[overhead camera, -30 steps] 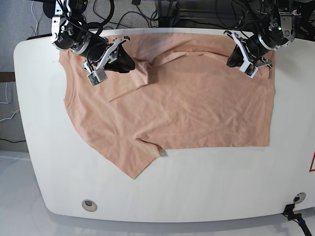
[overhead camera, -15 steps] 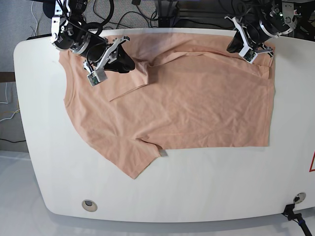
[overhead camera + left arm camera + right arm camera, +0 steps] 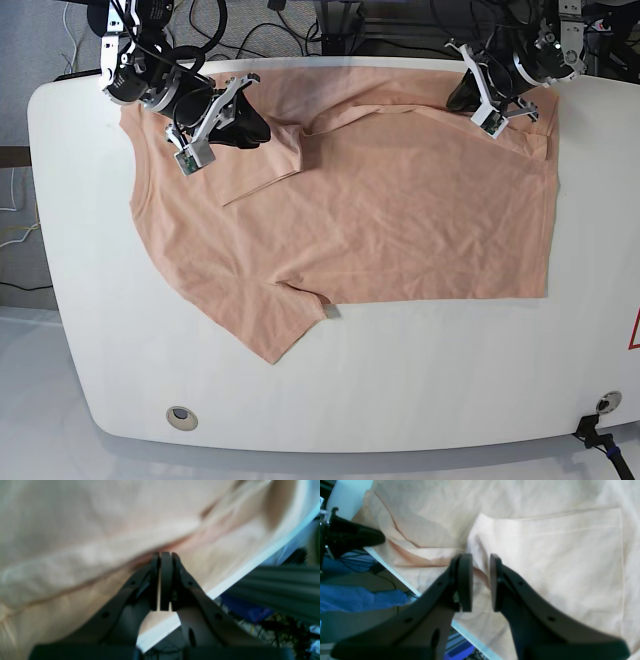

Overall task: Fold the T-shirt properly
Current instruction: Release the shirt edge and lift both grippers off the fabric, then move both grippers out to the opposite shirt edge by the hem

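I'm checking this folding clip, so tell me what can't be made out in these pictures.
- Left wrist view: T-shirt blurred; unclear whether the left gripper pinches cloth.
- Base view: right gripper fingertips too dark to judge.
- Smiley print: not visible in any view.

A white worktop [image 3: 420, 380] with rounded corners is filling most of the base view. A round metal fitting [image 3: 181, 416] is sitting near its front left corner, another [image 3: 608, 402] near the front right. Black cables [image 3: 250, 30] are trailing behind the far edge. Blue fabric [image 3: 362, 597] is lying below the worktop's edge in the right wrist view.
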Controlling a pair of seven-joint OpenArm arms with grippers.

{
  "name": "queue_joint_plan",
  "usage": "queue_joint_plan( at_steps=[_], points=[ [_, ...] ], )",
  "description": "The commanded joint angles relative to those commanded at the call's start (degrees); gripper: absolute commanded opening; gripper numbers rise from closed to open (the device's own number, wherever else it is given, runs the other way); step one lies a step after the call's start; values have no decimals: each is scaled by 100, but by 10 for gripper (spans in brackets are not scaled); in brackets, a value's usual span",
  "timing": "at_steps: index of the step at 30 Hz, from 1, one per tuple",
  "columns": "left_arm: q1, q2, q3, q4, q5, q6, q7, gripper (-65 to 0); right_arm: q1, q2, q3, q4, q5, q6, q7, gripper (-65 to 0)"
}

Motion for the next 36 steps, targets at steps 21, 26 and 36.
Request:
queue_joint_plan(
  at_steps=[21,26,36],
  points=[
    [-1521,-9,-26,-809,378,0,18,-650,-9,0,9,0,0,0,0,-533],
    [-1749,-26,-35,-809,387,0,18,-650,-18,0,9,0,0,0,0,-533],
    [-1688,70,-1802,-79,378,0,18,-650,246,0,9,0,0,-18,0,-533]
  ],
)
